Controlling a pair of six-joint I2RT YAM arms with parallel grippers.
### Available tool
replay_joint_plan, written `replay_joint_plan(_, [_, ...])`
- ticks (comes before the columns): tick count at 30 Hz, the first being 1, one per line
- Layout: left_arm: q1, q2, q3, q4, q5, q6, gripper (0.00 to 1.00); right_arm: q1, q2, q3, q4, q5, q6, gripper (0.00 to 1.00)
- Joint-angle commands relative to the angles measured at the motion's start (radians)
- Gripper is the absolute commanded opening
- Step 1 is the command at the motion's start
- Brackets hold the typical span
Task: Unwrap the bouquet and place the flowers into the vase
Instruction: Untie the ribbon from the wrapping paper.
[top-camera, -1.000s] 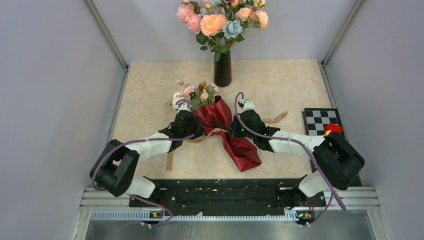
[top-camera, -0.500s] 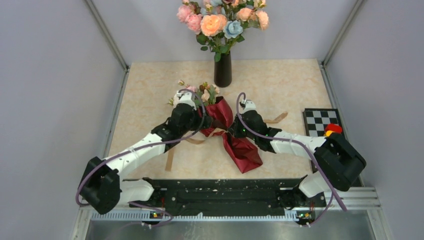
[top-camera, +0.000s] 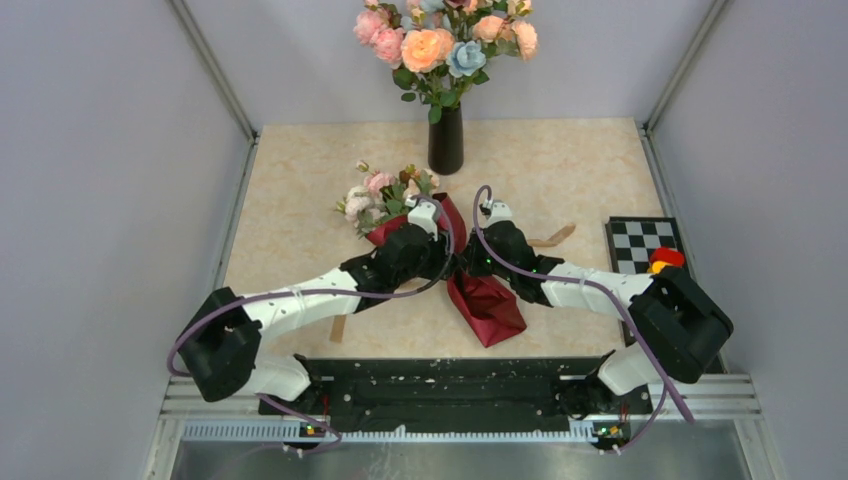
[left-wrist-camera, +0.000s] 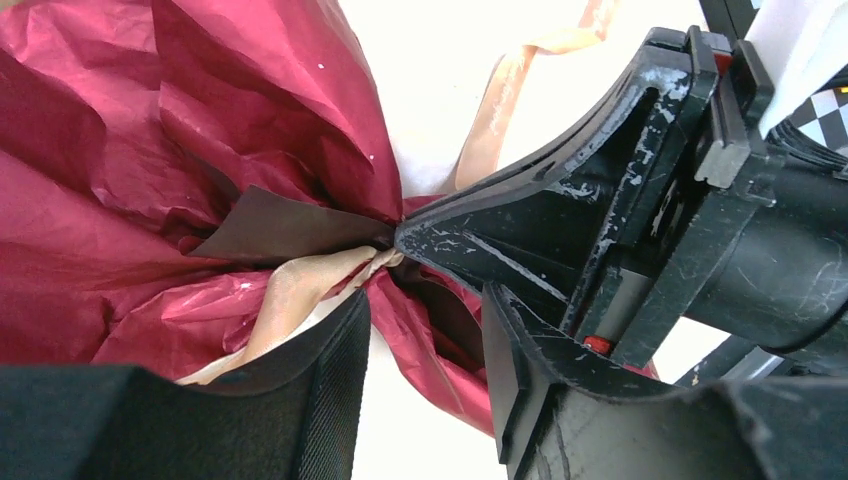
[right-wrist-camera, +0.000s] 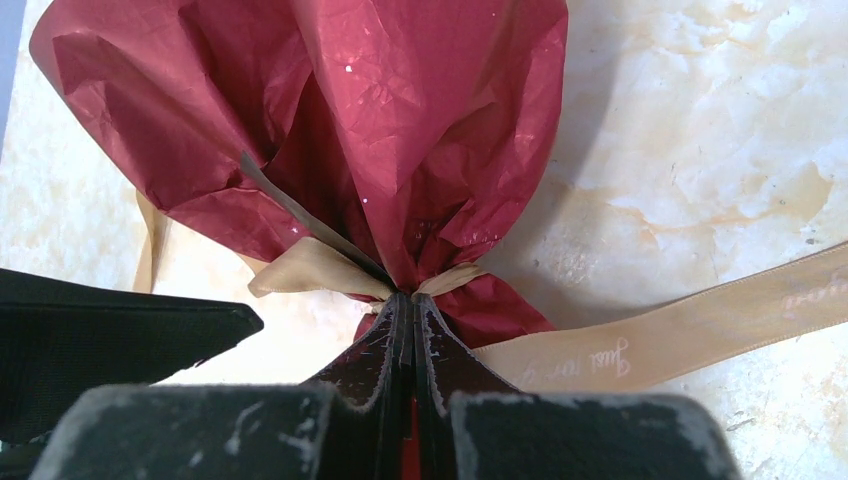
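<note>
Our right fingers (right-wrist-camera: 395, 335) were closed on the tied waist of the bouquet (right-wrist-camera: 380, 120). Our left fingers (left-wrist-camera: 325, 375) stood apart just beside, its maroon paper (left-wrist-camera: 100, 150) between them. The bouquet lay on the worktop (top-camera: 560, 160), near the vase (top-camera: 445, 140), which held large peach, pink and blue blooms (top-camera: 440, 45).

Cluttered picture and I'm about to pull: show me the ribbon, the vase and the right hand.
ribbon (right-wrist-camera: 690, 325), right wrist view, on its long loose tail.
vase (top-camera: 446, 140), top view, on its black body.
right hand (right-wrist-camera: 405, 300), right wrist view, at its closed fingertips.
</note>
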Motion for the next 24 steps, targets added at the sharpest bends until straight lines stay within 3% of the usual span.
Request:
replay_joint_plan(1, [0.000, 0.007, -0.028, 0.150, -0.025, 0.000, 0.47, -0.010, -0.037, 0.006, 0.035, -0.002, -0.009, 0.00])
replay_joint_plan(12, [0.000, 0.067, -0.070, 0.217, -0.049, 0.014, 0.33, -0.010, -0.033, 0.011, 0.030, -0.006, -0.008, 0.00])
replay_joint_plan(24, [0.001, 0.089, -0.093, 0.217, -0.070, 0.028, 0.28, -0.010, -0.027, 0.015, 0.030, -0.011, -0.006, 0.00])
